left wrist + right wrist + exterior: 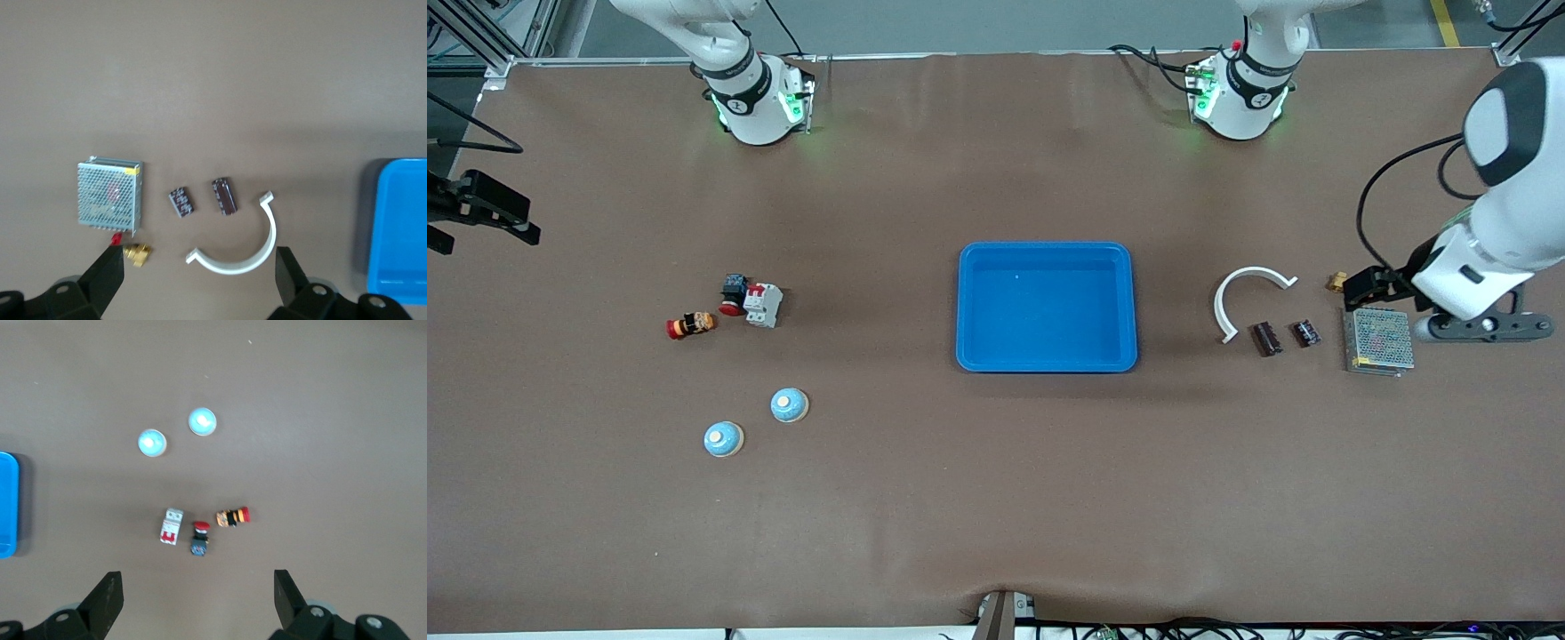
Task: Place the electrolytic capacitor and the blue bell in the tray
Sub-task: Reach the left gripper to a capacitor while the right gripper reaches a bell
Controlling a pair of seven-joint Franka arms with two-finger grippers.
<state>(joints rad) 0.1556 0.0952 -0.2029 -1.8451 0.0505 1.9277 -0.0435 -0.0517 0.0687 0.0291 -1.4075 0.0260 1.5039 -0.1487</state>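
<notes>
On the worktop: I see a brown worktop (996, 498) with parts in two groups and the tray between them.
Tray: the blue tray (1047, 251) sits at the middle of the worktop, nothing in it as far as I can see.
Capacitors: I count two dark capacitors (1266, 339) (1306, 333) lying side by side toward the left arm's end, just apart from each other, both well apart from the tray.
White clip: a curved white clip (1249, 286) lies between the tray and the capacitors, close to the nearer capacitor.
Mesh box: a metal mesh box (1378, 341) lies beside the capacitors, toward the left arm's end, with a small brass fitting (1336, 283) farther from the front camera.
Bells: I see two blue bells (790, 404) (723, 439) toward the right arm's end, near each other, upright, well apart from the tray.
Other parts: a white breaker (763, 305), a red-capped button (734, 293) touching or just beside it, and a small striped part (692, 324) lie farther from the front camera than the bells.
Left gripper: my left gripper (200, 283) hangs over the brass fitting and the white clip, jaws spread, holding nothing.
Right gripper: my right gripper (198, 600) hangs over the worktop near the breaker group, jaws spread, holding nothing.
</notes>
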